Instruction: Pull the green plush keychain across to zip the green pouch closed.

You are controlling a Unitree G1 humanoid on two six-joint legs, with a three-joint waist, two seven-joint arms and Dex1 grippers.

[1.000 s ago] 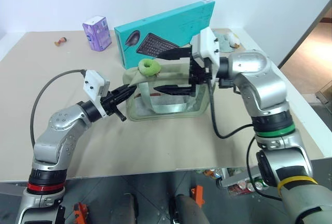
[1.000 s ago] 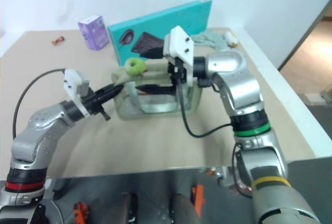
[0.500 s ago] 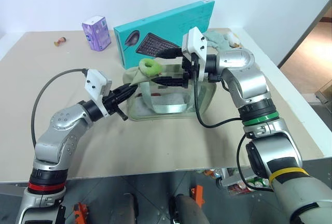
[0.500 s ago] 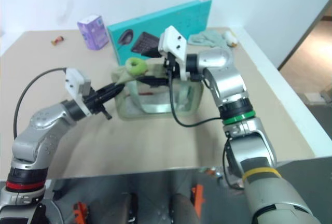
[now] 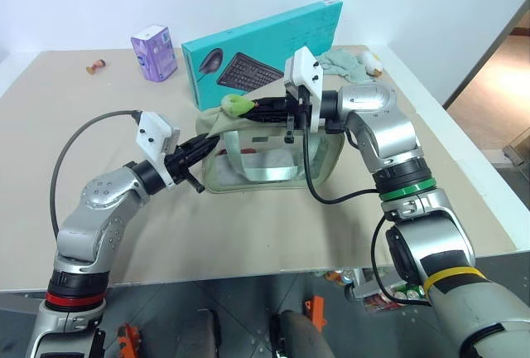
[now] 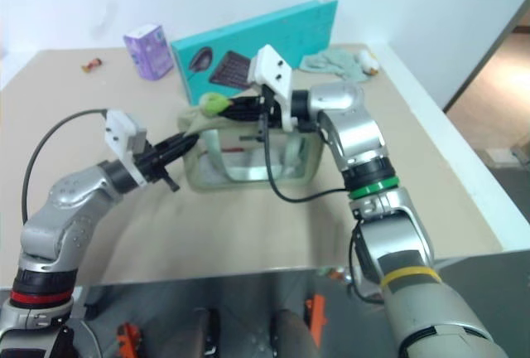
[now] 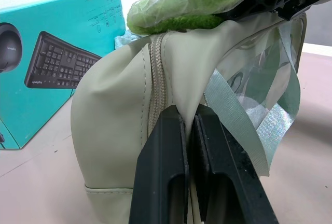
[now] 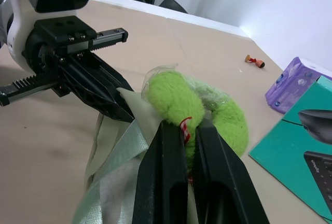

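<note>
Right hand [image 5: 258, 109] is clamped on the green plush keychain [image 8: 207, 112], its two black fingers [image 8: 166, 172] pressed together with the fuzzy charm squeezed between them. This hand points level toward the robot's left, over the top of the green pouch [image 5: 269, 155]. The keychain sits at the fingertips, at the pouch's upper left corner, touching the fabric there.

Left hand [image 5: 201, 147] is closed on a fold of the pouch's end wall, fingers [image 7: 163, 167] together with pale fabric pinched between them just beside the zipper track [image 7: 155, 79]. The keychain lies directly above and beyond this hand's fingertips. The two hands face each other, tips near but apart.

The pouch stands upright on the worktop [image 5: 248, 234], between the hands, with its clear window and strap handle [image 5: 248, 163] facing the robot.

Beyond the right hand, a teal keyboard box [image 5: 265, 43] stands on edge just behind the pouch. A purple packet [image 5: 155, 53] and a small figurine [image 5: 95, 65] lie well beyond the left hand. A pale cloth [image 5: 344, 61] lies beyond the right arm.
</note>
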